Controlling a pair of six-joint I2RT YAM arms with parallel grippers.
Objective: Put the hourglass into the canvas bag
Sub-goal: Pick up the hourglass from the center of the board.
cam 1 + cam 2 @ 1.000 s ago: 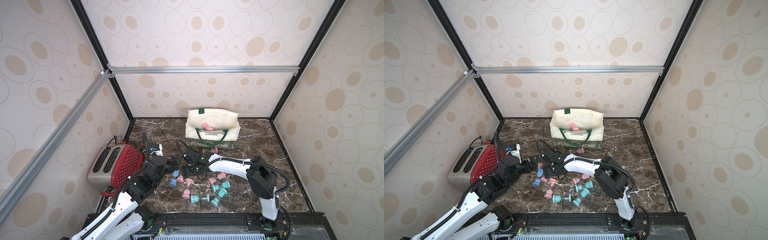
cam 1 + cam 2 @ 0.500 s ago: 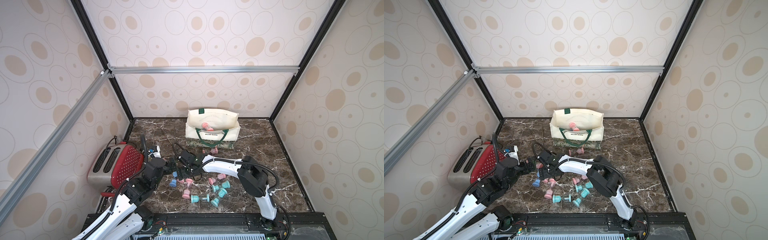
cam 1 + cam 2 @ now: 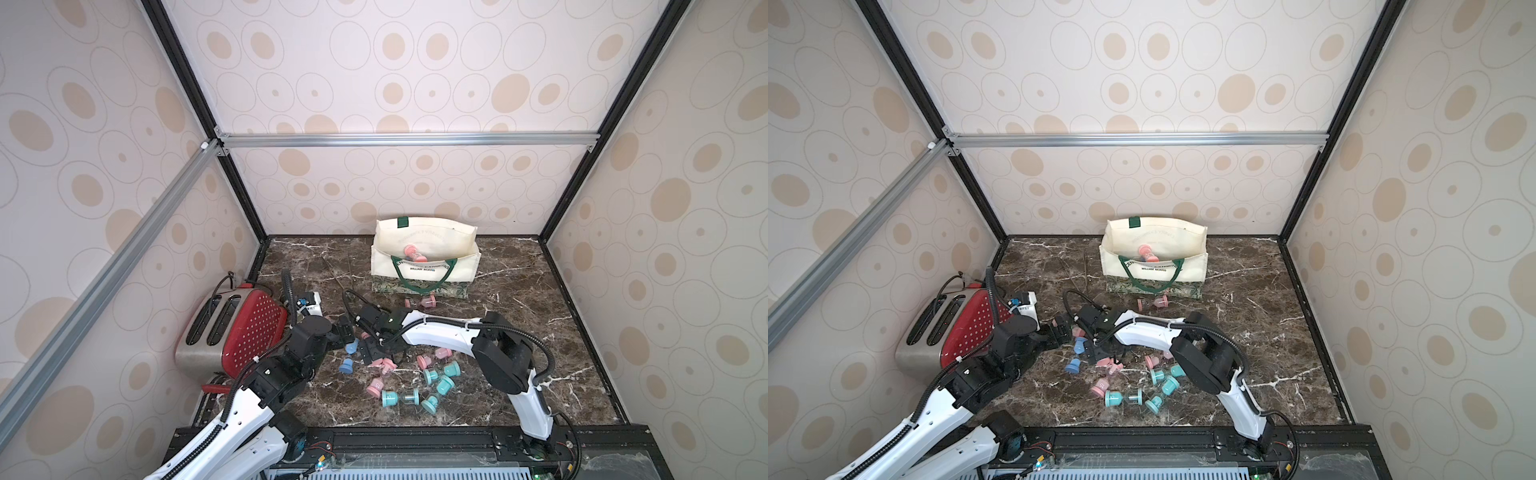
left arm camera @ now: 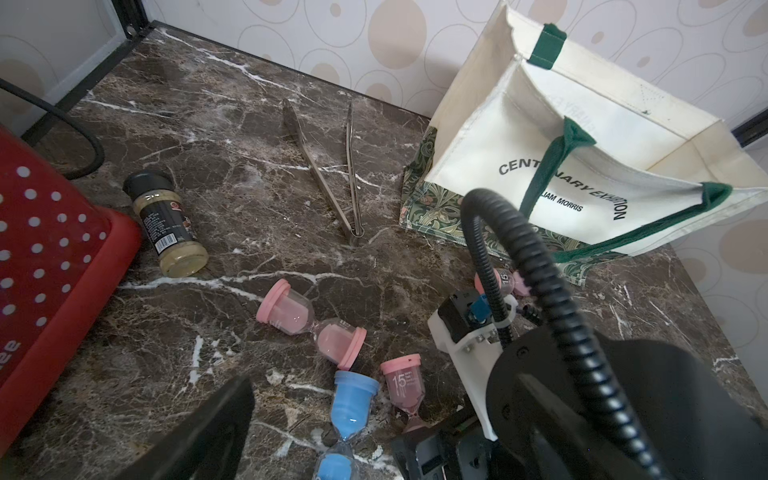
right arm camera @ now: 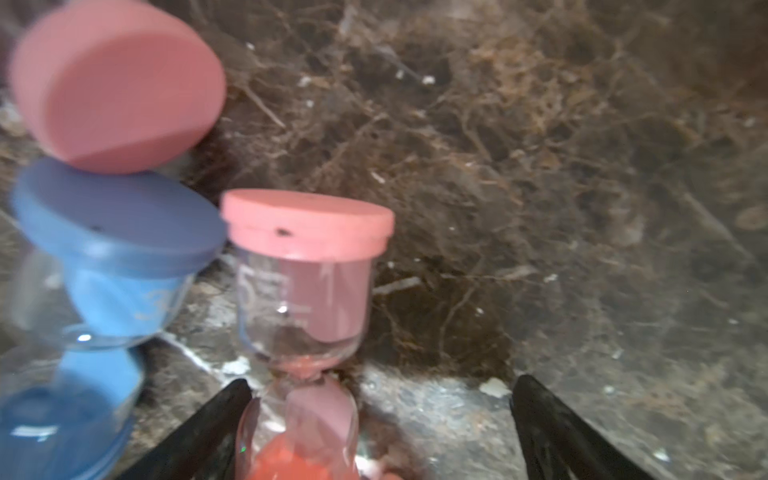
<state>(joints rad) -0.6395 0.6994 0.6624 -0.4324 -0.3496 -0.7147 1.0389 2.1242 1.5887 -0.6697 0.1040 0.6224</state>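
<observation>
My right gripper (image 5: 382, 382) stands spread wide and empty around the near bulb of a pink hourglass (image 5: 305, 291), which seems to lie on the marble table (image 3: 519, 299) with its cap pointing away from the wrist. The glass waist sits hard against one finger (image 5: 232, 399) and well apart from its partner, so I would slide the gripper sideways until the neck is centred before closing. I judge the neck the safest place to pinch, since a rounded bulb could squirt out. A blue hourglass (image 5: 112, 270) lies just beside it, with another pink cap (image 5: 116, 83) above that, and I want the finger on that side kept clear of both. The canvas bag (image 3: 465, 266) stands open at the back of the table, well apart, with a pink hourglass already inside. In both top views the right arm stretches low from the front rail toward the toaster (image 3: 232, 332), wrist pitched down. The left gripper (image 3: 344, 328) hovers near, spread wide open.
</observation>
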